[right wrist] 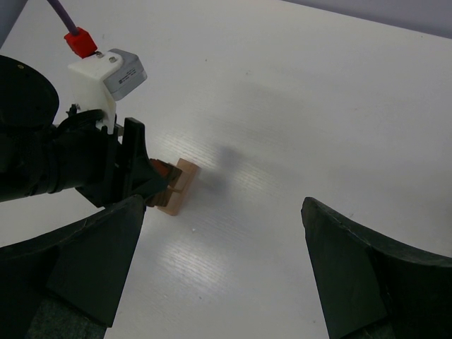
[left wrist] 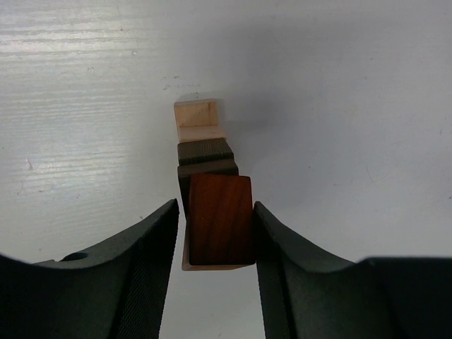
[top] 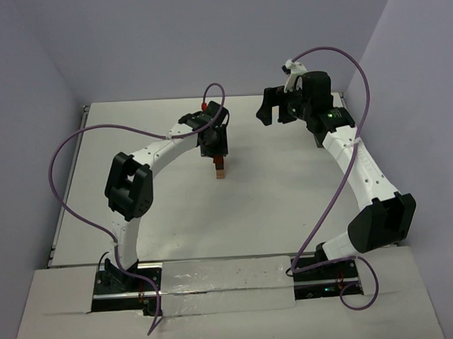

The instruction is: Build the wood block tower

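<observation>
As seen from above, wood block tower (top: 221,170): stands near the middle of the desk (top: 287,212), a narrow stack directly under the left arm's wrist.
Tower make-up, left wrist view: light tan block (left wrist: 198,120) at the desk end, dark brown block (left wrist: 206,157) over it, reddish-brown block (left wrist: 220,219) nearest the camera, with a tan edge showing under its near side.
Top block's seat: appears shifted a little to the right of the dark brown block in that view.
Left pincer (left wrist: 215,206): reaches down over the stack, flanking the reddish-brown block; narrowly apart, not clamped.
Finger on the right of the wrist view: lies against the block's side.
Finger on the left of the wrist view: stands just off the block, with a thin strip of gap between.
Right pincer (right wrist: 220,208): spread wide, holds nothing; hangs raised over the far right of the desk, well apart from the tower.
Right wrist view: looks across the desk at the stack, with the other arm's dark fingers set around its top; contact too small to tell there.
Left wrist camera (right wrist: 99,78): white housing, with a red plug (right wrist: 80,41) and purple cable (right wrist: 60,10) on top.
</observation>
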`<state>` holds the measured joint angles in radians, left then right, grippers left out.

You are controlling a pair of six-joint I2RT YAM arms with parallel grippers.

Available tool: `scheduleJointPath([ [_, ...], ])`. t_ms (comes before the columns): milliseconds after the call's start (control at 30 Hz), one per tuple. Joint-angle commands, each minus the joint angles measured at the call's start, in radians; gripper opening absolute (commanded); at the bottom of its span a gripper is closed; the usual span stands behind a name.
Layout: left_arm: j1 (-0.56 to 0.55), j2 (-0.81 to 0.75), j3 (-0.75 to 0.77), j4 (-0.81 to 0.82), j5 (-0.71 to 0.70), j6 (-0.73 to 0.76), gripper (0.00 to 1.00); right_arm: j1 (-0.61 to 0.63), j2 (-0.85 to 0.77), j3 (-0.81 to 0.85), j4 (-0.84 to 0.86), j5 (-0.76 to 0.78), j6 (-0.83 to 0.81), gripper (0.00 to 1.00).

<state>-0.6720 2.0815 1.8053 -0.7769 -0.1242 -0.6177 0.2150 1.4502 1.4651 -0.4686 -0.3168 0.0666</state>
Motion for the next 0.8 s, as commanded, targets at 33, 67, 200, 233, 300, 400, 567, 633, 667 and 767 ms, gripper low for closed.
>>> scheduleJointPath([
  [33, 0.002, 0.003, 0.05, 0.002, -0.004, -0.006, 0.71, -0.008, -0.005, 0.031, 0.018, -0.011, 0.001, 1.0],
  [67, 0.002, 0.001, 0.051, 0.002, -0.003, -0.005, 0.77, -0.008, -0.005, 0.031, 0.018, -0.011, -0.001, 1.0],
  [200, 0.0, -0.007, 0.057, 0.001, -0.006, 0.001, 0.95, -0.006, -0.004, 0.032, 0.018, -0.014, 0.001, 1.0],
  [233, 0.001, -0.009, 0.061, -0.001, -0.008, 0.002, 0.97, -0.008, -0.002, 0.031, 0.019, -0.016, 0.001, 1.0],
  [300, 0.002, -0.017, 0.068, -0.004, -0.015, 0.009, 0.99, -0.006, -0.003, 0.028, 0.019, -0.018, 0.001, 1.0],
  [400, 0.002, -0.047, 0.088, -0.008, -0.019, 0.03, 0.99, -0.006, -0.004, 0.025, 0.021, -0.018, 0.0, 1.0],
  [567, 0.002, -0.158, 0.108, -0.006, -0.015, 0.083, 0.99, -0.005, -0.018, 0.009, 0.035, -0.018, -0.001, 1.0],
  [633, 0.002, -0.233, 0.121, -0.007, -0.021, 0.127, 0.99, -0.003, -0.03, -0.01, 0.044, -0.019, -0.012, 1.0],
  [667, 0.003, -0.258, 0.122, -0.01, -0.029, 0.146, 0.99, -0.002, -0.036, -0.018, 0.051, -0.015, -0.016, 1.0],
  [767, 0.003, -0.361, 0.111, -0.002, -0.104, 0.252, 0.99, 0.005, -0.071, -0.067, 0.089, -0.032, -0.041, 1.0],
])
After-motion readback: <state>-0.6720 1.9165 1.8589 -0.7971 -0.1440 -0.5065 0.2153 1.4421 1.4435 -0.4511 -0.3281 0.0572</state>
